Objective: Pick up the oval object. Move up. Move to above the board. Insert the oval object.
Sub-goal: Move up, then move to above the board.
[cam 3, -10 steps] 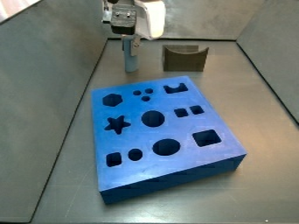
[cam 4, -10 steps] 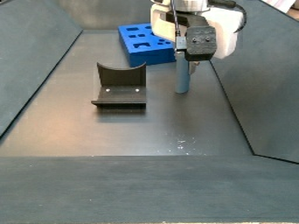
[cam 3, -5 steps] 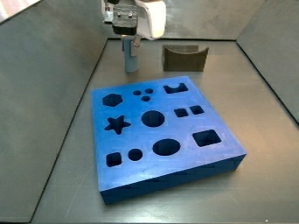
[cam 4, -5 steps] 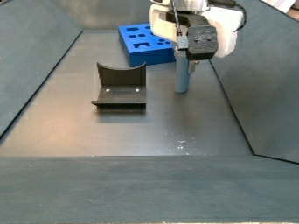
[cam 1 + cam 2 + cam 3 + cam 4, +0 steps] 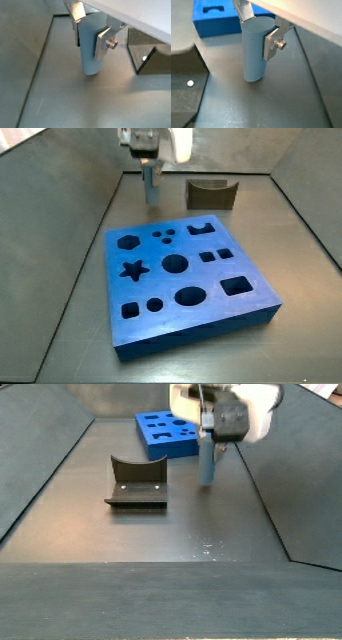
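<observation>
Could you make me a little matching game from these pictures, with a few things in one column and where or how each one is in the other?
Things:
1. oval object
2. board
3. fixture
4. gripper

States:
A. dark L-shaped bracket standing on the floor
B. blue slab lying flat, all its holes empty
C. upright, clamped between the silver fingers
D. at the peg's upper end, away from the board

Pairs: 1-C, 2-B, 3-A, 4-D

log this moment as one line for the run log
phase: lift | gripper: shut on oval object, beyond the board's far edge | oval object: upright, off floor | board: oval hole empty | fixture: untouched
</observation>
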{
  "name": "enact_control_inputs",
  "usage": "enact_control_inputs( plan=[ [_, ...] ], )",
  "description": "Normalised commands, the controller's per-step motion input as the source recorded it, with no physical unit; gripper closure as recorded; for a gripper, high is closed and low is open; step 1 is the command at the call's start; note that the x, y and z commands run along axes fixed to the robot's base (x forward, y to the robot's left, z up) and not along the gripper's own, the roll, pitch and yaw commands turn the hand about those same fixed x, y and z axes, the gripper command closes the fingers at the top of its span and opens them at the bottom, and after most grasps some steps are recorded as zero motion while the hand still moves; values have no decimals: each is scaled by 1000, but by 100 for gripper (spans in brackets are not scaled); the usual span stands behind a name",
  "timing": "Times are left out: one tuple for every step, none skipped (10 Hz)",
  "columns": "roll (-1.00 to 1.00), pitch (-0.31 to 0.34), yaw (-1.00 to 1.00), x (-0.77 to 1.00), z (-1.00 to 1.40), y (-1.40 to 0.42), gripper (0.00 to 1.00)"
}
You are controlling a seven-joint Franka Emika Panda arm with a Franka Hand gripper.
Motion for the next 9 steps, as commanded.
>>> enact_control_inputs(
  plan=[
    [-20, 60, -5, -41, 585, -25, 100],
    [-30, 53, 2, -26, 430, -20, 100],
    [-40, 48, 7, -20, 262, -15, 100],
    [326, 93, -225, -145, 1000, -32, 100],
    [318, 89, -216, -147, 1000, -31, 100],
    [272, 63, -145, -141, 1000, -30, 100],
    [215, 49, -85, -132, 1000, -33, 100],
    [186, 43, -55, -128, 1000, -31, 100],
    [141, 41, -21, -119, 1000, -29, 100]
  ],
)
